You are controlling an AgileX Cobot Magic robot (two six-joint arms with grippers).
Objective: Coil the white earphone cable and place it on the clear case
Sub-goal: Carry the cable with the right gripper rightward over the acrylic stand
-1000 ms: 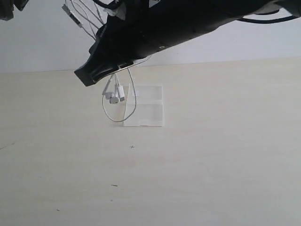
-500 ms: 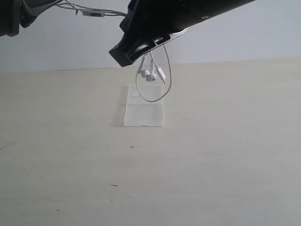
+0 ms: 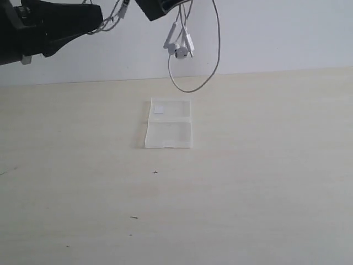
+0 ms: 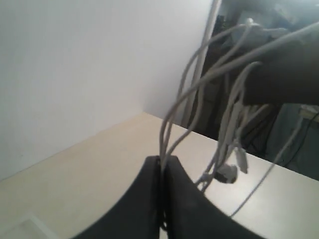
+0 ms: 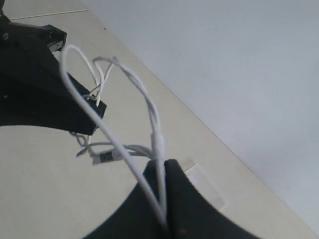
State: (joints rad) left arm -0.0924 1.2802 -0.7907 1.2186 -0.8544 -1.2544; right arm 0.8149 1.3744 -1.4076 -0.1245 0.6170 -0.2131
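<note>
The white earphone cable hangs in the air between both grippers, high above the table. Its earbuds and a long loop dangle over the far side of the clear case, without touching it. The case lies flat on the table, a small white label near one far corner. My left gripper, at the top left, is shut on cable strands. My right gripper, at the top edge, is shut on the cable; the inline remote hangs beside it.
The pale wooden table ends at a white wall behind. From the right wrist view, the black left arm is close by, and the clear case lies below.
The right gripper has risen and moved right, lifting the earbuds and loop away from the case. The left gripper has come further into view at the top left.
</note>
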